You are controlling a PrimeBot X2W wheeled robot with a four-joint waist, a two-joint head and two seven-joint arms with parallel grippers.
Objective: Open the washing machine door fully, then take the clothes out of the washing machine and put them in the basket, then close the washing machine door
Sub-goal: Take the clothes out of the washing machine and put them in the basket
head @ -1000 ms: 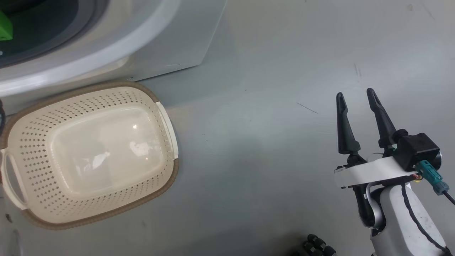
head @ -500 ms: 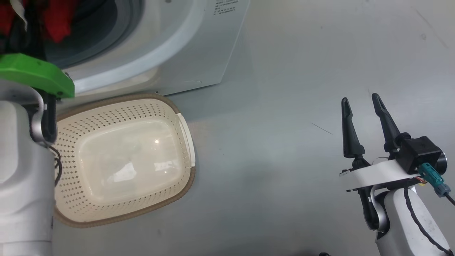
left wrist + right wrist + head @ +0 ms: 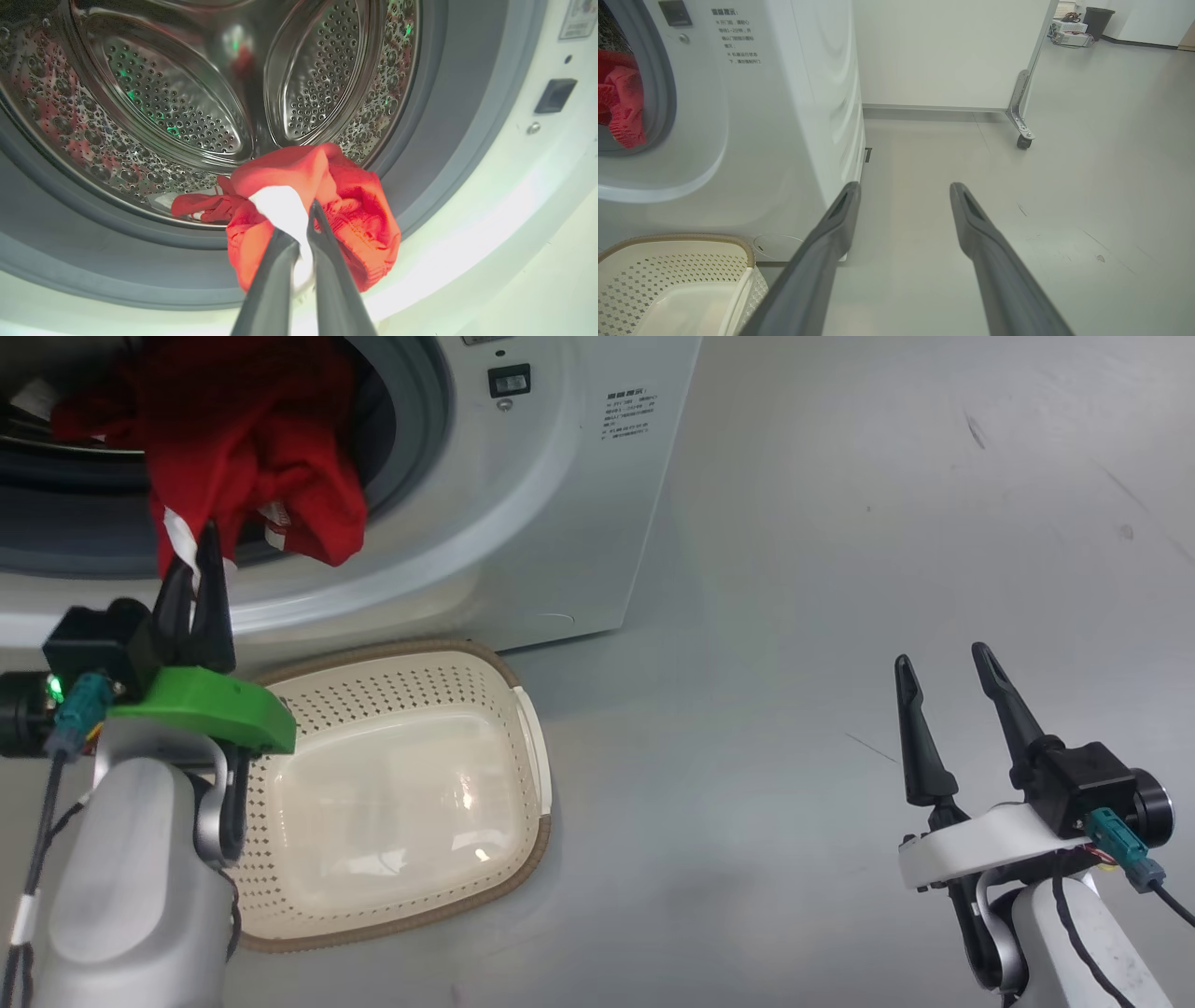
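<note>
The white washing machine (image 3: pixel 560 476) stands at the upper left with its drum mouth uncovered; its door is out of view. Red clothes (image 3: pixel 252 448) hang over the grey gasket. My left gripper (image 3: pixel 193 555) is shut on a red garment's white trim. In the left wrist view the left gripper (image 3: pixel 301 219) pinches that white strip, and the red clothes (image 3: pixel 355 210) bunch at the rim of the steel drum (image 3: pixel 187 102). The empty cream basket (image 3: pixel 401 793) sits on the floor below the opening. My right gripper (image 3: pixel 939 655) hangs open over bare floor, far right of the basket.
Grey floor (image 3: pixel 794 569) stretches right of the machine. In the right wrist view, a white partition on a caster (image 3: pixel 1021 140) stands behind the machine, and the basket's rim (image 3: pixel 691 240) shows at the lower left. A dark bin (image 3: pixel 1098 21) is far off.
The head camera has swung up and left, so the drum mouth came into view. My left arm has come into the picture, shut on the red garment. The right gripper stays open.
</note>
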